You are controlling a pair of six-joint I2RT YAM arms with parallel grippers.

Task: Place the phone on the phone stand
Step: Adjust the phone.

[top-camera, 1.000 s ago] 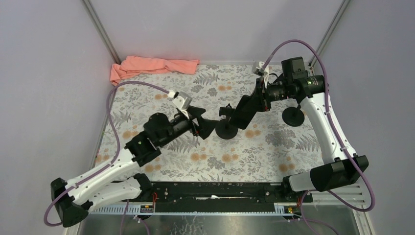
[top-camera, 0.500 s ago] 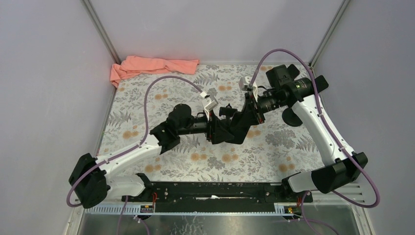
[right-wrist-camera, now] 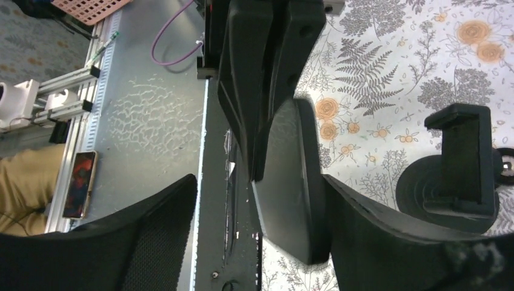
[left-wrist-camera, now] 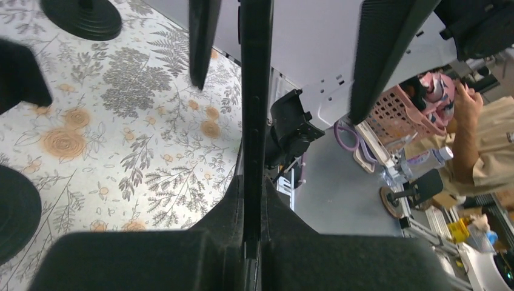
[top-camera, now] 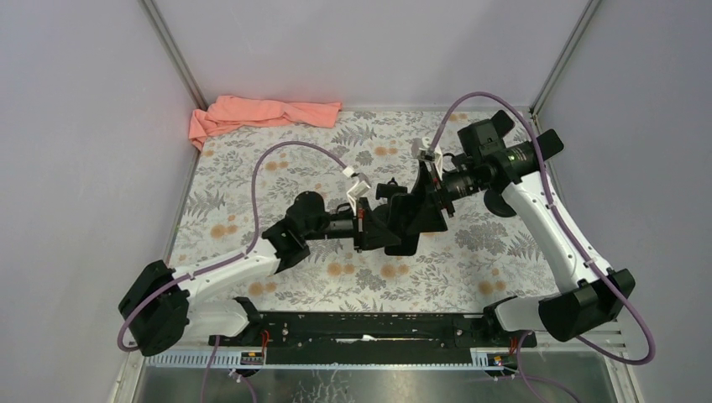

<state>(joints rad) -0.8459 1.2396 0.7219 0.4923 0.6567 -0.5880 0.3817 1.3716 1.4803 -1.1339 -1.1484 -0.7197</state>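
1. Top view: both arms reach into the middle of the floral table (top-camera: 277, 168). The left gripper (top-camera: 378, 228) and right gripper (top-camera: 411, 217) meet tip to tip there in one black mass, and I cannot pick the phone (left-wrist-camera: 254, 91) out of it from here. A round black base (top-camera: 504, 201) sits to their right, partly behind the right arm. A pink cloth (top-camera: 260, 112) lies at the far left corner.
2. Left wrist: my left fingers (left-wrist-camera: 151, 260) are drawn narrow and clamped on the phone. It shows edge-on as a thin black slab, held up off the table. The right gripper's fingers (left-wrist-camera: 388, 48) stand wide on either side of it, with a gap showing between each one and the slab.
3. Right wrist: the right fingers are spread wide, with the left gripper and the phone's rounded end between them. One finger lies just beside the phone; I cannot tell whether it touches. The phone stand (right-wrist-camera: 460, 151) stands upright on the table, apart from the phone, which is not on it.
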